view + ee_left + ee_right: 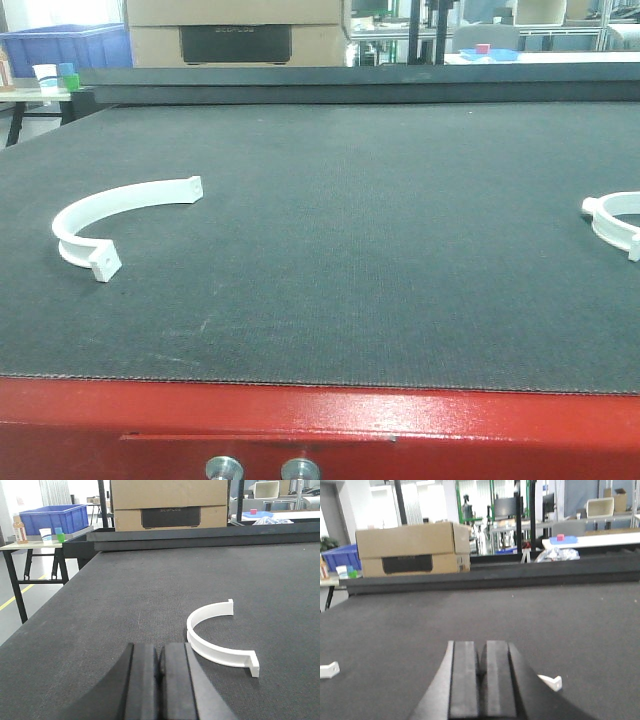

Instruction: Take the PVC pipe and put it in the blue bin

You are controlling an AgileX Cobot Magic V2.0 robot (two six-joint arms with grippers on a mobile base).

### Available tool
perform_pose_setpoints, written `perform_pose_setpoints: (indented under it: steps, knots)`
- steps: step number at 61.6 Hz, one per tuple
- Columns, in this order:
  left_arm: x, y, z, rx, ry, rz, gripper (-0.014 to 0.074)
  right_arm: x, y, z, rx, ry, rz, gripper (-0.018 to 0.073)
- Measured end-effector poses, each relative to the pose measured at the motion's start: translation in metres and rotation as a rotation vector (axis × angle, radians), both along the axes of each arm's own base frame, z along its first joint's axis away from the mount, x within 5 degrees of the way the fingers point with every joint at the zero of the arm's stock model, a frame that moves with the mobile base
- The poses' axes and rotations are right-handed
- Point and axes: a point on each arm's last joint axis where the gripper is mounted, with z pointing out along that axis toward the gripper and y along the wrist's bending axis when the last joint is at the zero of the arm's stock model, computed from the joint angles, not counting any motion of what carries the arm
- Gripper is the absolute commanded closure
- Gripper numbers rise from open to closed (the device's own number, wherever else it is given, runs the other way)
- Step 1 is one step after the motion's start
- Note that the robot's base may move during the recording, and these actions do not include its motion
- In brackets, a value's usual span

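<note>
Two white curved PVC pipe pieces lie flat on the dark mat. One (110, 200) is at the left, the other (605, 225) is cut off by the right edge. In the left wrist view the left piece (215, 652) lies just right of my left gripper (160, 652), which is shut and empty. My right gripper (481, 655) is also shut on nothing, and a white pipe end (551, 681) peeks out to its right. The blue bin (65, 45) sits behind a side table beyond the mat's far left corner. Neither gripper shows in the front view.
Cardboard boxes (235, 30) stand behind the mat's raised far rim. Cups and a bottle (20, 530) sit on the side table. The red table edge (320, 420) runs along the front. Another white pipe end (329, 670) lies at the right wrist view's left edge.
</note>
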Motion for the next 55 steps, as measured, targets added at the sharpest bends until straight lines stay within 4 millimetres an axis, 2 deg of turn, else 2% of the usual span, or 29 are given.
perform_pose_setpoints:
  steps: [44,55]
  knots:
    - [0.0,0.0,0.0,0.0,-0.002,0.0,0.0708,-0.003,-0.004,0.015,0.037,-0.157,-0.036,0.0722]
    - [0.0,0.0,0.007,-0.003,-0.077,0.004,0.0708,-0.003,-0.004,0.015,0.039,-0.16,-0.036,0.0722]
